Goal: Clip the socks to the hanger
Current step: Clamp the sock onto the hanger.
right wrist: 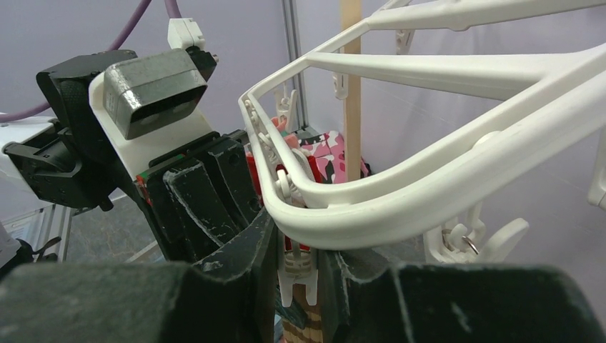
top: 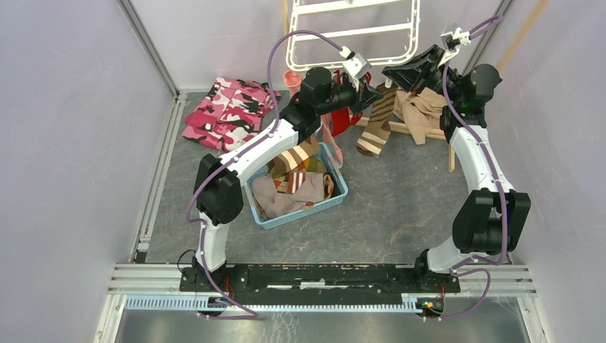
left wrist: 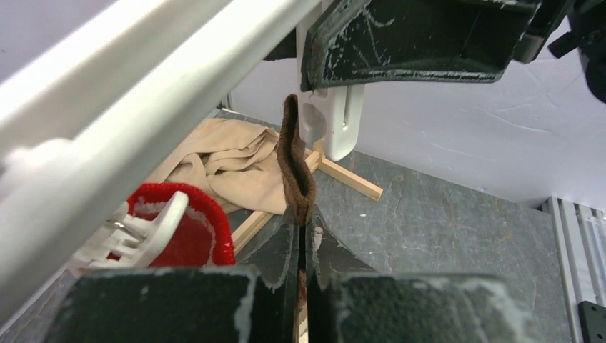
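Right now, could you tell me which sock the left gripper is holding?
The brown fabric sock with cream stripes: its dark cuff is pinched in the left gripper, while the red sock sits apart, untouched.

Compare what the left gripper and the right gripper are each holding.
The left gripper pinches the brown sock by its edge; the right gripper squeezes a white clip peg under the hanger rim. Left grips soft fabric, right hard plastic. Both are closed.

— How do my arms look on your feed?
— I see white shells, black joints on left arm (top: 251,151) and right arm (top: 477,158); purple cables (top: 271,68) trail behind the jaws; black fingers (left wrist: 275,254) scuffed white.
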`<action>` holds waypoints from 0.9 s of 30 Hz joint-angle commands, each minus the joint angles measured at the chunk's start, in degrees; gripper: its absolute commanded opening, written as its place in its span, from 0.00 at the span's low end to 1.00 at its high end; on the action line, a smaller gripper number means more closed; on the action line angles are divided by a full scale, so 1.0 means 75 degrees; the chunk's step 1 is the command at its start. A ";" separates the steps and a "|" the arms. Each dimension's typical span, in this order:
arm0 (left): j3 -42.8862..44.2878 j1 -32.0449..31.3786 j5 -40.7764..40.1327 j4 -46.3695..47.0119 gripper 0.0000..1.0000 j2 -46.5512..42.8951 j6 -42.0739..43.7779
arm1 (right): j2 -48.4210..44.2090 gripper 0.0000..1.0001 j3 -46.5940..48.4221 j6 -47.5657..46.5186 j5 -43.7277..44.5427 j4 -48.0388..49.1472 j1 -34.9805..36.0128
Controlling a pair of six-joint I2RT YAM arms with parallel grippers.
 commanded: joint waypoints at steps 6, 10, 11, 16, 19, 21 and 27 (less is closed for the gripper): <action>0.0498 0.0058 0.0586 0.0214 0.02 0.0022 -0.0467 | -0.0045 0.01 -0.0119 0.0322 -0.0368 0.0685 0.0070; 0.0549 0.0116 0.0858 0.0280 0.02 0.0046 -0.0628 | -0.0030 0.01 -0.0176 0.0479 -0.0445 0.0946 0.0072; 0.0555 0.0138 0.0917 0.0299 0.02 0.0034 -0.0678 | -0.0029 0.01 -0.0189 0.0499 -0.0461 0.0990 0.0066; 0.0580 0.0300 0.1140 0.0422 0.02 0.0016 -0.0955 | -0.0023 0.01 -0.0220 0.0545 -0.0533 0.1122 0.0072; 0.0641 0.0357 0.1350 0.0437 0.02 0.0035 -0.1034 | 0.0001 0.01 -0.0235 0.0665 -0.0558 0.1306 0.0072; 0.0632 0.0370 0.1527 0.0419 0.02 0.0026 -0.1035 | 0.0020 0.01 -0.0227 0.0740 -0.0580 0.1422 0.0072; 0.0666 0.0460 0.2310 0.0464 0.02 0.0004 -0.1087 | 0.0115 0.01 -0.0250 0.1100 -0.0691 0.1992 0.0072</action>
